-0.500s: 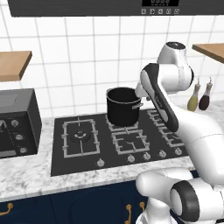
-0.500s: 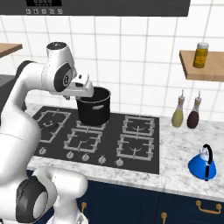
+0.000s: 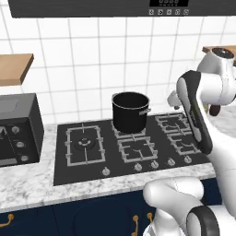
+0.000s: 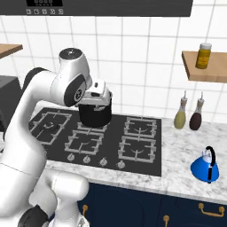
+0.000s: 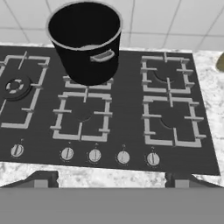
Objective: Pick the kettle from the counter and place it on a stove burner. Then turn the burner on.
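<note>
Kettle [image 4: 205, 166] seen on the counter [image 4: 186, 150] at far right, stockpot [image 4: 95, 114] partly hidden by the arm, gripper [image 5: 111, 178] spread wide, fingertips cut off, nothing held

I see the arm [image 4: 31, 119] rising from the base, upper link leaning fwd, elbow joint [image 4: 73, 84] down low, forearm rising up toward the wrist. In left base view the forearm [image 3: 196, 115] slants up w/ a dark strip along it. Gripper [image 4: 103, 99] sits just beyond the wrist, pointing fwd and down. In hand view both fingertips [image 5: 41, 178] sit far apart at the bottom corners, jaws wide, nothing between them.
</note>
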Motion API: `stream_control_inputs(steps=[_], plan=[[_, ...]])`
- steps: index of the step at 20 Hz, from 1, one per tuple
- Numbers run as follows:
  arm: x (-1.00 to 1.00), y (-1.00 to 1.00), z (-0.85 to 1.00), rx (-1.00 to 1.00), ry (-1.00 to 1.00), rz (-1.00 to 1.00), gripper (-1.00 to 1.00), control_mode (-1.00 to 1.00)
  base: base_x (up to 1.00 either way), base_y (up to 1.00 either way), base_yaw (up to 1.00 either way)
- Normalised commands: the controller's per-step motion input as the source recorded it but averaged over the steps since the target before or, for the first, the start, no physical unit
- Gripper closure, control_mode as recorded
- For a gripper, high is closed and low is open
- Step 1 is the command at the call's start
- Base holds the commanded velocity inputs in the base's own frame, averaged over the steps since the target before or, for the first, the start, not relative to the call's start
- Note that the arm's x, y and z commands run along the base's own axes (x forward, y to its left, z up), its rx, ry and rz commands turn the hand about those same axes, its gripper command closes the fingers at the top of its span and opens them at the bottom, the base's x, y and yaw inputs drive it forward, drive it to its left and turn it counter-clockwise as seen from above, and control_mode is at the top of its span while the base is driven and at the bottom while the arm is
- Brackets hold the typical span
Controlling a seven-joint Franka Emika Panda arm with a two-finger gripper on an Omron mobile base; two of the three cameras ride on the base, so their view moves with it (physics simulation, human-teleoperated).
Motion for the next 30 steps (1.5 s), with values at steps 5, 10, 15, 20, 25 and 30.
stream_control_inputs(steps=[5,10,15,20,25,30], plan=[[-1.0,-1.0,0.0,0.0,-0.17,0.0,-1.0,-1.0,0.0,0.0,0.0],[-0.81,-1.0,0.0,-0.01,-0.04,-0.01,-1.0,-1.0,0.0,0.0,0.0],[-0.2,-1.0,0.0,-0.1,0.0,-0.08,-1.0,-1.0,0.0,0.0,0.0],[0.0,-1.0,0.0,-0.09,0.0,-0.05,-1.0,-1.0,0.0,0.0,0.0],[0.03,-1.0,-0.05,-0.08,0.0,-0.03,-1.0,-1.0,0.0,0.0,0.0],[0.18,-1.0,-0.28,-0.03,0.03,0.0,-1.0,-1.0,0.0,0.0,0.0]])
